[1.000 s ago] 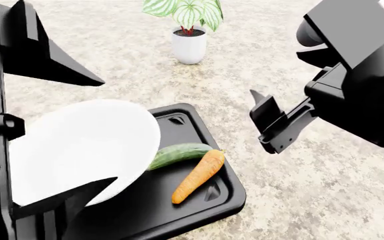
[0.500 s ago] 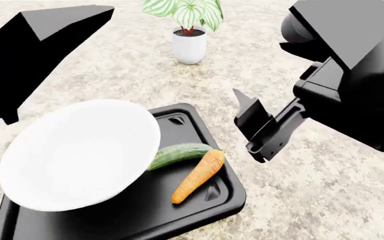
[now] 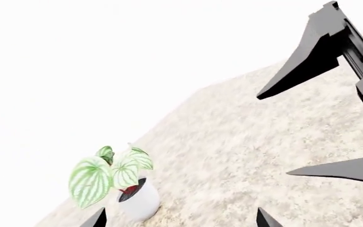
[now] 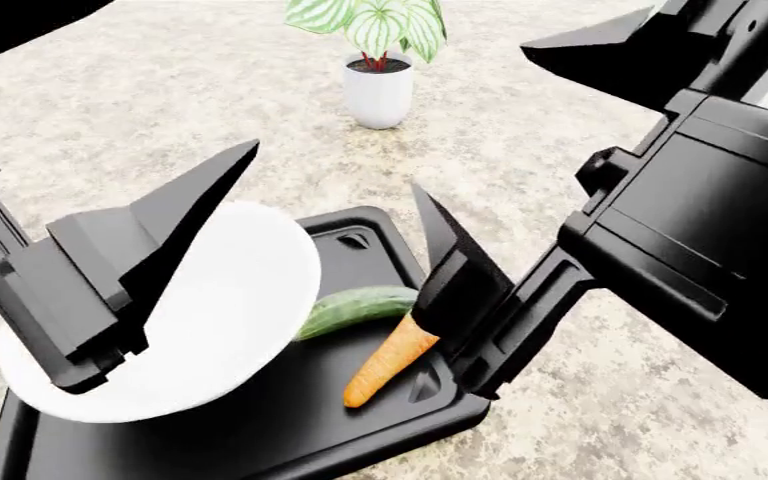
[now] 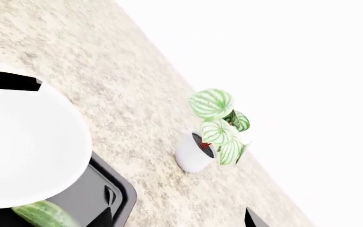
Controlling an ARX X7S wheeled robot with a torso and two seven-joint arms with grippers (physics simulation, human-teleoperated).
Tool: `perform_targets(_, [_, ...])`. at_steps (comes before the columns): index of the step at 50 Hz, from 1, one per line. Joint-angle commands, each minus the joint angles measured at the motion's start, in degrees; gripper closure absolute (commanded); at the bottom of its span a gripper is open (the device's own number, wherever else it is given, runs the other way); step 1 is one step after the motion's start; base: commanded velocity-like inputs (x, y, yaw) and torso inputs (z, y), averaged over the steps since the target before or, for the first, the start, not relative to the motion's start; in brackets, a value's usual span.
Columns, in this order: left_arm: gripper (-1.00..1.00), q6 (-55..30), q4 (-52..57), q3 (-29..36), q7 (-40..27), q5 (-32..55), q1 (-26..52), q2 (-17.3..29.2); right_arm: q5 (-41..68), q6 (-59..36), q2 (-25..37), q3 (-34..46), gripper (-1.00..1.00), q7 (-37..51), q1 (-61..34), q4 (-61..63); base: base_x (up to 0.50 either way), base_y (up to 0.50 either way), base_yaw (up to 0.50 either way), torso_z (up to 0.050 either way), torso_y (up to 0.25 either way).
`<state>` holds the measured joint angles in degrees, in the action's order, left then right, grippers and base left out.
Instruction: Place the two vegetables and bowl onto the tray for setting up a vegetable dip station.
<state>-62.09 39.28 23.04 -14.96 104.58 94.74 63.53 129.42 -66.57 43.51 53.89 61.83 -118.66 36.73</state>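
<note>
The white bowl (image 4: 244,290) sits on the left part of the black tray (image 4: 291,430). The green cucumber (image 4: 357,308) and the orange carrot (image 4: 384,368) lie side by side on the tray's right part, the cucumber's end tucked under the bowl's rim. My left gripper (image 4: 171,75) is open and empty, raised close to the camera in front of the bowl. My right gripper (image 4: 471,115) is open and empty, raised above the tray's right edge; one finger hides the carrot's thick end. The right wrist view shows the bowl (image 5: 24,146), cucumber (image 5: 43,215) and tray (image 5: 115,198).
A small white pot with a striped green plant (image 4: 377,90) stands at the back of the speckled stone counter (image 4: 598,420). It also shows in the left wrist view (image 3: 137,201) and the right wrist view (image 5: 194,153).
Both arms have swung up and closer to the head camera. The left gripper now stands in front of the bowl and the right over the carrot's end. Bowl, cucumber and carrot have not moved.
</note>
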Motion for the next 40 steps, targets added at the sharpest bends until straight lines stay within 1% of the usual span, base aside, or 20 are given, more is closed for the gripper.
perform_targets(1, [-1.0, 9.51, 6.95, -5.32, -1.06, -1.67, -13.38, 5.02, 4.0, 2.78, 1.28, 0.14, -1.0, 5.72, -4.06, 4.22, 0.0, 0.0, 0.0, 0.0, 0.0])
perform_targets(3, [-1.0, 10.44, 6.63, -5.8, -1.44, -1.62, -14.48, 5.56, 4.58, 2.94, 1.79, 0.44, -1.0, 6.39, -4.23, 4.57, 0.0, 0.0, 0.0, 0.0, 0.0])
perform_targets(7, [-1.0, 11.08, 6.72, -6.81, -1.54, 0.32, -13.96, 6.9, 6.2, 3.22, 2.32, 0.91, -1.0, 7.49, -5.29, 4.88, 0.0, 0.0, 0.0, 0.0, 0.0])
perform_targets(11, [-1.0, 13.69, 8.38, -9.53, -2.27, 3.23, -14.43, 9.75, 9.01, 4.27, 2.64, 1.25, -1.0, 9.52, -7.65, 5.81, 0.0, 0.0, 0.0, 0.0, 0.0])
perform_targets(14, [-1.0, 19.66, 11.91, -14.95, -2.2, 4.7, -20.21, 14.22, 10.51, 5.76, 3.05, 0.46, -1.0, 10.57, -8.69, 7.57, 0.0, 0.0, 0.0, 0.0, 0.0])
perform_targets(16, [-1.0, 22.72, 12.52, -18.13, -2.24, 5.64, -23.51, 16.21, 10.94, 6.09, 3.23, 0.49, -1.0, 11.0, -8.79, 8.01, 0.0, 0.0, 0.0, 0.0, 0.0])
perform_targets(20, [-1.0, 26.31, 12.99, -24.74, -2.76, 7.06, -29.07, 18.24, 12.12, 7.16, 3.14, -0.42, -1.0, 11.66, -10.05, 8.91, 0.0, 0.0, 0.0, 0.0, 0.0])
perform_targets(21, [-1.0, 26.76, 13.02, -30.23, -4.77, 8.92, -32.71, 17.33, 12.55, 7.7, 3.33, -0.65, -1.0, 12.05, -10.23, 9.52, 0.0, 0.0, 0.0, 0.0, 0.0])
perform_targets(24, [-1.0, 21.8, 12.96, -44.14, -7.6, 12.41, -40.55, 12.34, 13.27, 8.57, 3.45, -1.36, -1.0, 12.84, -11.06, 10.53, 0.0, 0.0, 0.0, 0.0, 0.0])
perform_targets(26, [-1.0, 20.0, 12.95, -48.8, -8.98, 14.1, -42.7, 10.48, 13.99, 8.97, 3.35, -1.9, -1.0, 13.27, -11.97, 10.96, 0.0, 0.0, 0.0, 0.0, 0.0])
perform_targets(27, [-1.0, 19.56, 12.96, -49.9, -9.14, 14.36, -43.05, 10.0, 14.24, 9.05, 3.28, -2.11, -1.0, 13.47, -12.34, 11.08, 0.0, 0.0, 0.0, 0.0, 0.0])
perform_targets(28, [-1.0, 20.24, 12.19, -50.48, -11.07, 14.81, -43.69, 9.34, 14.34, 9.37, 3.35, -2.57, -1.0, 13.73, -12.62, 11.43, 0.0, 0.0, 0.0, 0.0, 0.0])
perform_targets(29, [-1.0, 20.03, 12.11, -50.7, -10.82, 14.91, -43.79, 9.2, 14.34, 9.51, 3.36, -2.82, -1.0, 13.73, -12.49, 11.61, 0.0, 0.0, 0.0, 0.0, 0.0])
perform_targets(32, [-1.0, 20.73, 11.47, -52.1, -14.02, 14.95, -45.46, 6.92, 13.59, 10.13, 3.9, -3.37, -1.0, 14.06, -11.12, 12.87, 0.0, 0.0, 0.0, 0.0, 0.0])
perform_targets(33, [-1.0, 20.38, 11.65, -52.47, -13.75, 15.07, -45.76, 6.54, 13.45, 10.23, 4.08, -3.5, -1.0, 14.12, -10.82, 13.09, 0.0, 0.0, 0.0, 0.0, 0.0])
perform_targets(35, [-1.0, 19.88, 12.17, -54.38, -15.6, 14.83, -47.64, 4.43, 13.3, 11.15, 4.98, -4.33, -1.0, 14.58, -10.32, 14.32, 0.0, 0.0, 0.0, 0.0, 0.0])
perform_targets(38, [-1.0, 19.14, 12.87, -57.59, -16.89, 16.43, -49.63, 2.84, 13.5, 12.3, 5.58, -4.86, -1.0, 15.43, -9.96, 15.8, 0.0, 0.0, 0.0, 0.0, 0.0])
perform_targets(40, [-1.0, 18.79, 13.18, -58.5, -18.59, 15.92, -50.73, 1.91, 13.72, 13.38, 6.13, -4.54, -1.0, 16.92, -9.47, 17.33, 0.0, 0.0, 0.0, 0.0, 0.0])
